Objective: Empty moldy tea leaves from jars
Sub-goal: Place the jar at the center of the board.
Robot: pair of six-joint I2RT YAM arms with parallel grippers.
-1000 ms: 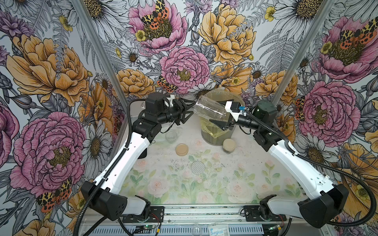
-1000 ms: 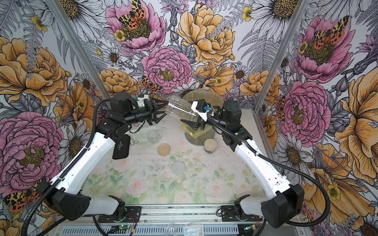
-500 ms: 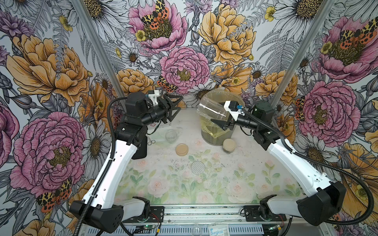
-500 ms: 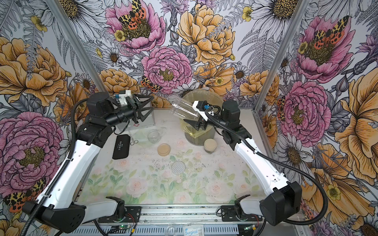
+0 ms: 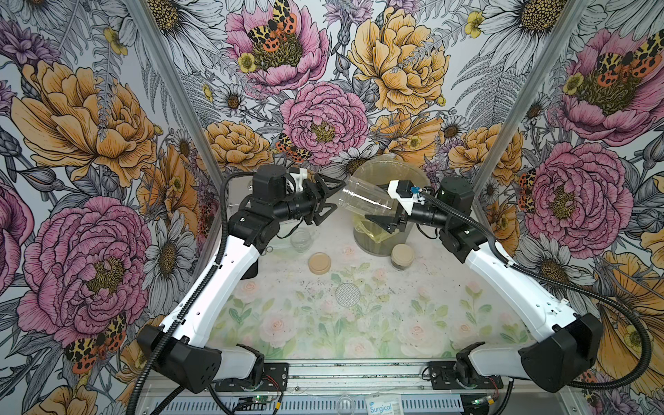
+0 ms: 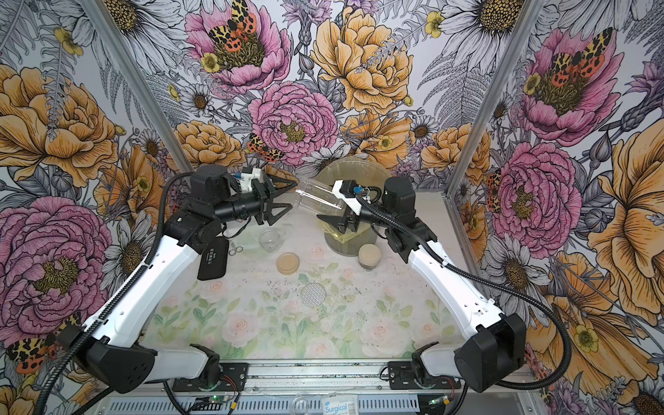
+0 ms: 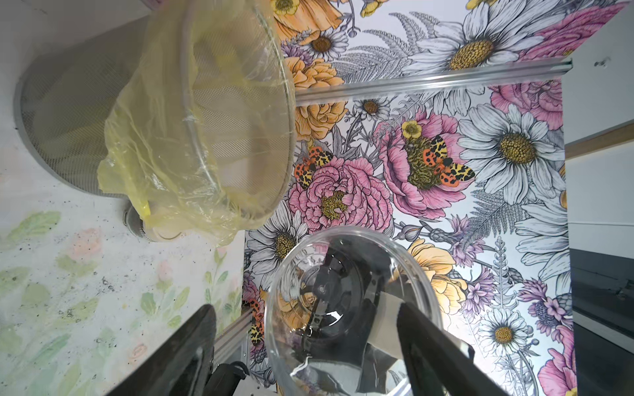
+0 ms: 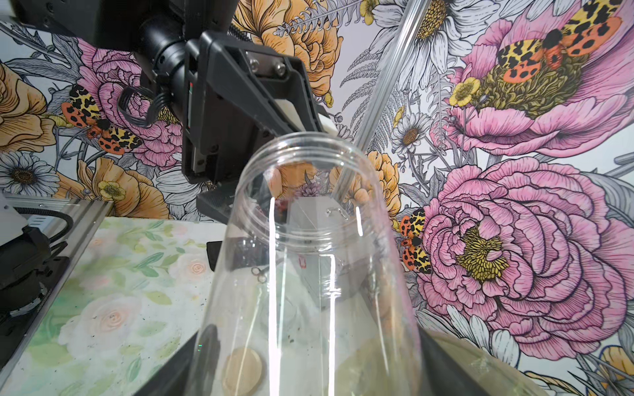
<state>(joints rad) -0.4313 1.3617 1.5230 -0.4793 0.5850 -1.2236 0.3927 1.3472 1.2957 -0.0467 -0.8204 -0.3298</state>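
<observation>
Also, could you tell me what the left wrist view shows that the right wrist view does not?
Only the left wrist view: the mesh wall of the bin, the yellow bag draped over its rim, and the clear jar's mouth head-on. Only the right wrist view: the open left gripper from outside, and a loose tan lid seen through the glass. Both: that jar, held by the right gripper, and the floral table.

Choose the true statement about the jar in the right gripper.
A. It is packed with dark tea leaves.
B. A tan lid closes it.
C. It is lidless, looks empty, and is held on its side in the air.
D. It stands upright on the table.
C: the jar clamped in the right gripper is clear right through, with its mouth uncapped. It is tipped sideways above the table.
</observation>
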